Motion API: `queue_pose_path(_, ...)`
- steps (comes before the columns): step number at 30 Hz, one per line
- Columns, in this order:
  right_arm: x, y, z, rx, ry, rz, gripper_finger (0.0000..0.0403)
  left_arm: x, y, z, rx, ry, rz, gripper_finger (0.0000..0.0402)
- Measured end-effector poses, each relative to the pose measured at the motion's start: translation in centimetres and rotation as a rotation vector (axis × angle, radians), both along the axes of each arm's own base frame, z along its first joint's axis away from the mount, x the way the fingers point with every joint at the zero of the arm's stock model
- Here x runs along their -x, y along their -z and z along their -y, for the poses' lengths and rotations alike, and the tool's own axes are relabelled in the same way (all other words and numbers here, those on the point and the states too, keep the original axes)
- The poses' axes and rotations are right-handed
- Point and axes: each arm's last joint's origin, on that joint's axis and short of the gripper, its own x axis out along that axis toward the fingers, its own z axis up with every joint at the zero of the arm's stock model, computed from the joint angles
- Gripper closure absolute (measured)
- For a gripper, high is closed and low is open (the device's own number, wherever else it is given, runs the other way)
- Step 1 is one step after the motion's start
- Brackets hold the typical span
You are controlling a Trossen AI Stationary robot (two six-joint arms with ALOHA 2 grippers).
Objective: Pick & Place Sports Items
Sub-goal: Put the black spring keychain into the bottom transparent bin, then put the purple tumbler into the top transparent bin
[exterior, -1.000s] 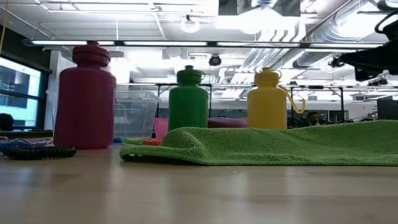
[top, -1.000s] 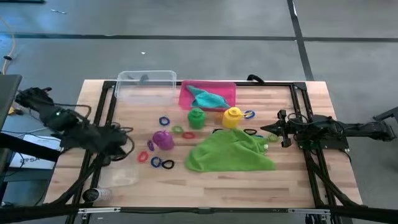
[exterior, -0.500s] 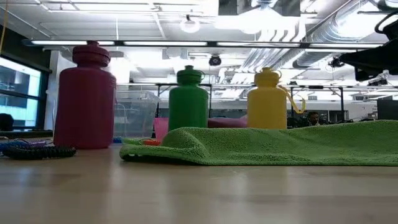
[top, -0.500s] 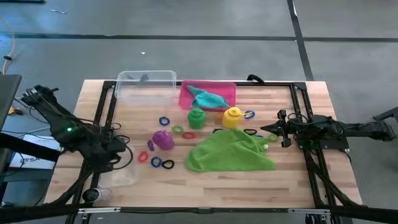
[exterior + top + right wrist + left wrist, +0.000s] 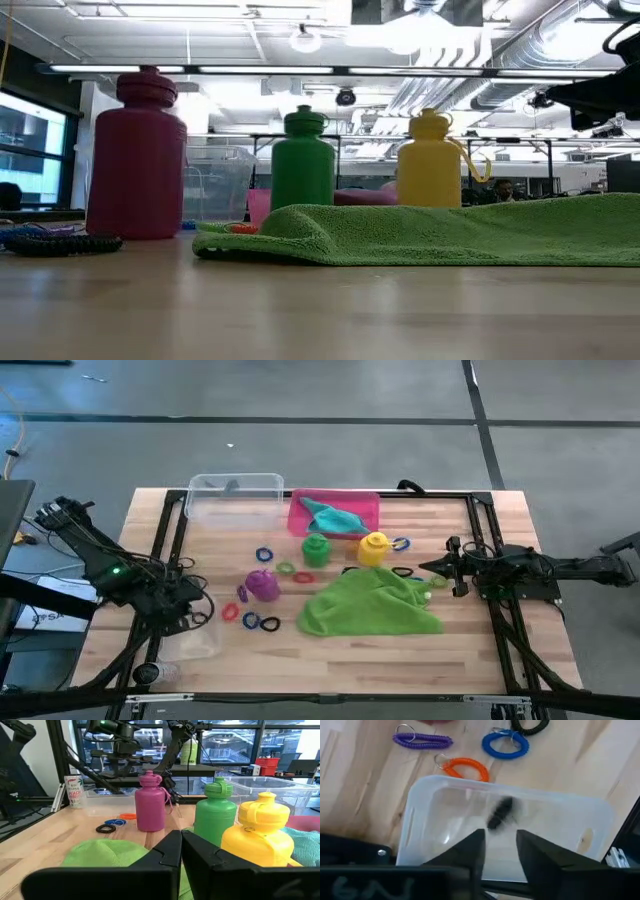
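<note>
Left claw: jaws parted, nothing held, poised over my clear tub at the table's near left corner; a dark ring blurs inside it. Right claw: shut, empty, waiting by the green cloth. Coil rings: light, springy; I would pinch one across its coil. Purple bottle, green bottle, yellow bottle: rigid, probably slick; I would grip mid-body. Open room lies along the near edge.

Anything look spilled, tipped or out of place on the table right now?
Nothing is tipped: the purple bottle, green bottle and yellow bottle stand upright. The coloured rings lie scattered, the green cloth lies rumpled. The left gripper hangs above a clear tub holding one dark ring.
</note>
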Motion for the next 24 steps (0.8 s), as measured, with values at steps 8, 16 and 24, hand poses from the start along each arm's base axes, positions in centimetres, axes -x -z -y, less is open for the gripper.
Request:
queue_pose_path(8, 0.0, 0.0, 0.0, 0.000, 0.000, -0.001, 0.0402, 0.0, 0.0, 0.0, 0.012, -0.019, -0.003, 0.0272)
queue_pose_path(16, 0.0, 0.0, 0.0, 0.000, 0.000, 0.000, 0.0402, 0.0, -0.1, -0.2, 0.010, 0.004, 0.009, 0.0271)
queue_pose_path(24, 0.0, 0.0, 0.0, 0.000, 0.000, 0.000, 0.0403, -1.5, -0.4, -0.8, 0.016, 0.012, 0.077, 0.0271)
